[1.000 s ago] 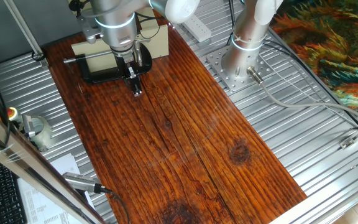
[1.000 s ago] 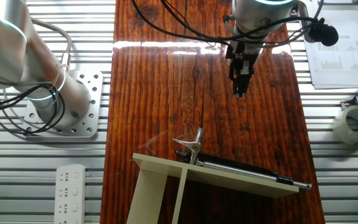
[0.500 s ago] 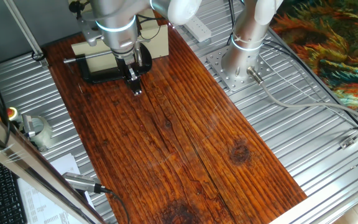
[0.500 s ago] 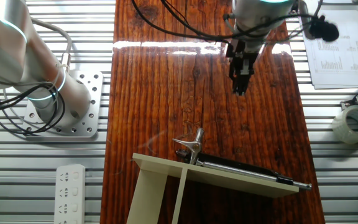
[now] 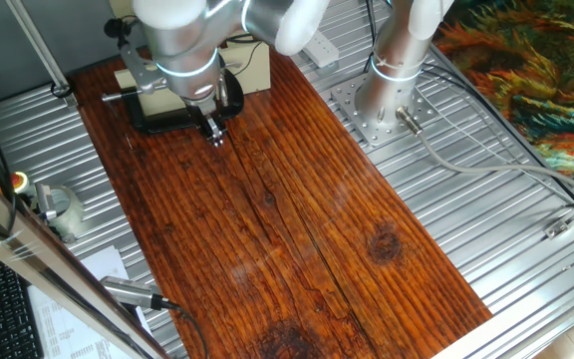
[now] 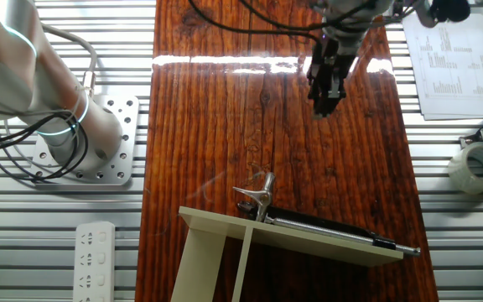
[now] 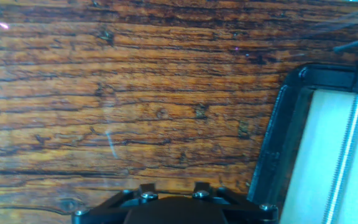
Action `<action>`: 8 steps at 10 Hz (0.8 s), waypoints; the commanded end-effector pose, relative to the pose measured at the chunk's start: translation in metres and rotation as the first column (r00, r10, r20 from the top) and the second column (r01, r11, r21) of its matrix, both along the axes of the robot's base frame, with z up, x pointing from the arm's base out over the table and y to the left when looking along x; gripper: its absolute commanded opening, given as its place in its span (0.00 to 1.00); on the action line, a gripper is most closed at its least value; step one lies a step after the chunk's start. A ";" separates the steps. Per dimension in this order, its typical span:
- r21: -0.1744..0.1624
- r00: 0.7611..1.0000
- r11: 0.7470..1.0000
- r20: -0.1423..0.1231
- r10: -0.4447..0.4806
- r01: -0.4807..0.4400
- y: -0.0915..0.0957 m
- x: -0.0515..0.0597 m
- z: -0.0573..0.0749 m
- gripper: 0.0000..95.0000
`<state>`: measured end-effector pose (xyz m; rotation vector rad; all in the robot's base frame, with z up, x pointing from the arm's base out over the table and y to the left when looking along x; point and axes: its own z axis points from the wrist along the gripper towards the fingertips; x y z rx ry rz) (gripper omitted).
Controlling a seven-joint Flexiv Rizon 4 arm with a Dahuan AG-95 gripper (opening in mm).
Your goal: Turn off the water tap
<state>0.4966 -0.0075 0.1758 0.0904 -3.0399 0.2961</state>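
Observation:
The water tap [image 6: 259,195] is a small chrome piece with a short curved end. It stands at the front edge of the cream block [image 6: 225,243], next to the black C-clamp [image 5: 163,123]. My gripper [image 6: 320,107] hangs over the wooden board, well apart from the tap, and its fingers look half open and empty. In one fixed view the gripper [image 5: 214,137] is just in front of the clamp, and the tap shows partly beside it. The hand view shows the clamp frame [image 7: 271,163], the cream block [image 7: 312,168] and a threaded rod [image 7: 348,134], and both fingertips at the bottom edge.
The wooden board [image 5: 297,229] lies on a ribbed metal table. The silver robot-base column [image 5: 392,70] stands to the right. A white power strip [image 6: 96,260], a tape roll [image 6: 480,168] and papers [image 6: 455,59] lie off the board.
My gripper has stayed about where it was and my wrist has tilted. The tap, block and clamp have not moved.

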 end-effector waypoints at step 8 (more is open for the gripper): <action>0.118 0.998 0.992 -0.025 0.057 -0.054 -0.034 -0.028 0.011 0.00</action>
